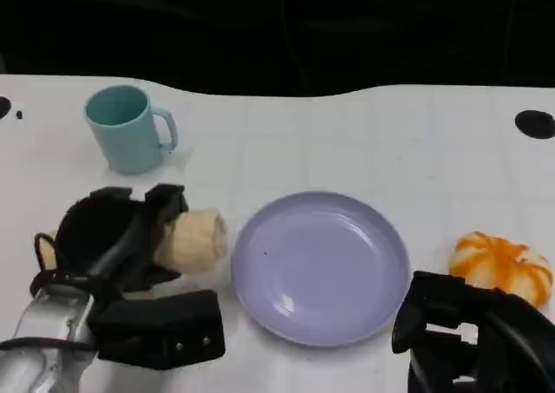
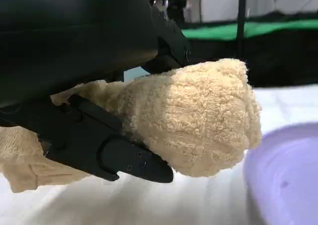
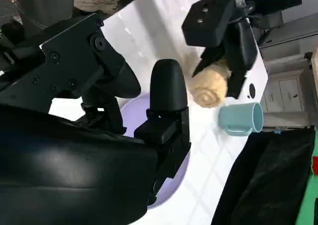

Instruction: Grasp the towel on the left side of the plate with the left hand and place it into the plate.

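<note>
Cream terry cloth is filling my left hand [image 1: 117,232]: I am watching its black fingers [image 2: 124,158] closing around the rolled towel [image 1: 192,239] at the left of the head frame, with one rounded end of the roll sticking out toward the plate [image 1: 321,267]. Seen from the left wrist, the towel [image 2: 194,118] is bulging between the dark shell above and the fingers below, its end sitting just beside the lilac rim of the plate [image 2: 283,180] at the lower right of that frame. I cannot tell whether the roll is resting on the white table [image 1: 390,141] or lifted off it. It is lying outside the plate, close to its left edge.

My right hand [image 1: 473,337] is waiting at the lower right of the head frame, just beside the plate's right rim; I cannot tell how wide its fingers are standing. An orange-and-white pumpkin [image 1: 503,267] is sitting directly above it in the frame. A pale blue mug [image 1: 128,128] is standing upright at the upper left, handle pointing right, well apart from the towel. From the right wrist, I am seeing the mug [image 3: 242,118] right next to the towel [image 3: 208,88].
</note>
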`<state>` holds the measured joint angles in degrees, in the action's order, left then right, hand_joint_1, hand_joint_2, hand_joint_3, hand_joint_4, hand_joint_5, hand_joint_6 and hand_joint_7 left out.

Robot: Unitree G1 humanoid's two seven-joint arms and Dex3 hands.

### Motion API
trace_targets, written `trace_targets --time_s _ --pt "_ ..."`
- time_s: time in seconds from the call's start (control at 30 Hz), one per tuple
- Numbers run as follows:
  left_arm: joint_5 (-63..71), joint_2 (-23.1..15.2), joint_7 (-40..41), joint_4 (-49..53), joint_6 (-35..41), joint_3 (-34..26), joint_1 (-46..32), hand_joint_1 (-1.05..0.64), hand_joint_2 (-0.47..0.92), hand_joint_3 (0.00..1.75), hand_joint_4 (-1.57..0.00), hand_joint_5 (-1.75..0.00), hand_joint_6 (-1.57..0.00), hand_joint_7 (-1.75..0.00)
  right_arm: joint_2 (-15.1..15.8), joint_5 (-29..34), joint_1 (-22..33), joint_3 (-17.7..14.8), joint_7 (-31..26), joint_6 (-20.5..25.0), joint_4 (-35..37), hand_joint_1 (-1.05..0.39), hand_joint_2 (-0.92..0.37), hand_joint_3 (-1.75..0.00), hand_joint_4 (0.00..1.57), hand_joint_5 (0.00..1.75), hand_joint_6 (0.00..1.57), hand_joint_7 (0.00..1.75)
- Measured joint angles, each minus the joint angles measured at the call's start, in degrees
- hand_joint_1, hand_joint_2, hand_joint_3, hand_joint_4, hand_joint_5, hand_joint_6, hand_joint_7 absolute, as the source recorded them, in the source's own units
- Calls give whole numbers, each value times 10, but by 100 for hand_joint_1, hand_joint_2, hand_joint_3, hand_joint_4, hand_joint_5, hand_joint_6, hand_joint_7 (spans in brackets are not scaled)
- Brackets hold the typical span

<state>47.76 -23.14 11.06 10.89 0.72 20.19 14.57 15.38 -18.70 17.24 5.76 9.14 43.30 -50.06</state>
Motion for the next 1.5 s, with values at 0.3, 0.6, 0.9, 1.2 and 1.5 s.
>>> trace_targets --time_s 0.3,0.6,0.9,1.2,1.5 --pt "2 43 -8 -79 8 8 8 -27 53 89 -87 -175 -62 -175 0 0 -1 5 -4 9 -4 -7 -51 -130 73 175 64 159" --pt "13 96 -65 -80 19 55 45 -25 57 86 -88 -175 -59 -175 -1 1 -3 9 -8 9 -5 -5 -51 -131 74 175 64 158" --pt "11 135 -138 -72 50 78 80 -25 51 93 -90 -175 -90 -91 -2 3 -5 19 -15 11 -11 -7 -49 -132 75 175 65 159" --pt "13 163 -246 -81 120 110 94 -45 92 19 -50 -53 -54 -2 -2 2 -5 19 -16 11 -11 -5 -49 -132 75 175 65 159" --pt "35 153 -294 -117 152 127 94 -79 92 19 -7 -12 -9 0 -1 2 -5 18 -15 11 -11 -4 -50 -131 75 175 65 158"
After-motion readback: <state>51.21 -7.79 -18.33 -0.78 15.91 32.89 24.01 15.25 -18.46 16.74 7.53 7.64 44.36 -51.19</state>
